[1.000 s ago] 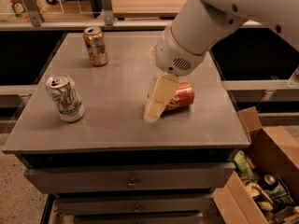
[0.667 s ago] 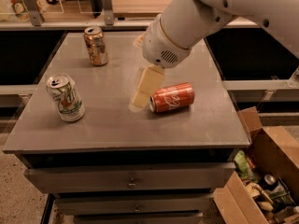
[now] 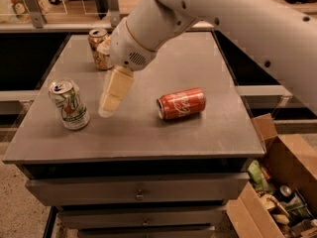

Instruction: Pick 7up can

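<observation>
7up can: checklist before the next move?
1. 7up can standing upright on the table, in full view: ok.
2. Gripper at the can: not ok, it hangs beside the can, apart from it.
3. Gap between gripper and can free of other things: ok.
4. Red can out of the way: ok, it lies on its side beyond the gripper.
5. Gold-brown can out of the way: ok, it stands near the back edge.
6. Gripper height matched to the can: cannot tell.

Grey drawered table (image 3: 198,63), speckled floor (image 3: 20,205)
</observation>
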`<state>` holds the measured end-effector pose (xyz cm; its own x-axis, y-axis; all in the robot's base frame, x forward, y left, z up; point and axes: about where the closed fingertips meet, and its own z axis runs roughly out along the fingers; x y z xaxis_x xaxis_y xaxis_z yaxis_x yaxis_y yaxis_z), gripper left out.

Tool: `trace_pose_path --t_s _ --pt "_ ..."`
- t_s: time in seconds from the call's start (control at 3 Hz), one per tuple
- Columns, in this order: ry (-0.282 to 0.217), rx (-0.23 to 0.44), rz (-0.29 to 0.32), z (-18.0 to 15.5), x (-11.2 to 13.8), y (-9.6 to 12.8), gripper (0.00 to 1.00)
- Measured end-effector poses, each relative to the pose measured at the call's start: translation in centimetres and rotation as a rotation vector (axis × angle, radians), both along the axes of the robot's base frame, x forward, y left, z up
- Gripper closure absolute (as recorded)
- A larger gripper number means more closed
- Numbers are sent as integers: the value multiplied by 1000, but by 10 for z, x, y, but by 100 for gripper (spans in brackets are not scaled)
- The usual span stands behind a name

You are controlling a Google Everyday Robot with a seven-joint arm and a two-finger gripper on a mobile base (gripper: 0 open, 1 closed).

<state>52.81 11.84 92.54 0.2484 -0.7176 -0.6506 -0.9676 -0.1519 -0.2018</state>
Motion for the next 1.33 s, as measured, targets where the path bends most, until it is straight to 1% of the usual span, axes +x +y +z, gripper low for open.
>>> trace_pose_path --t_s 0.33,0.67,1.0,1.33 --pt "4 1 9 -2 0 5 0" --pt "30 5 34 -7 -4 11 0" --pt "68 29 59 -22 -9 26 0" --pt "106 71 86 -36 -13 45 0"
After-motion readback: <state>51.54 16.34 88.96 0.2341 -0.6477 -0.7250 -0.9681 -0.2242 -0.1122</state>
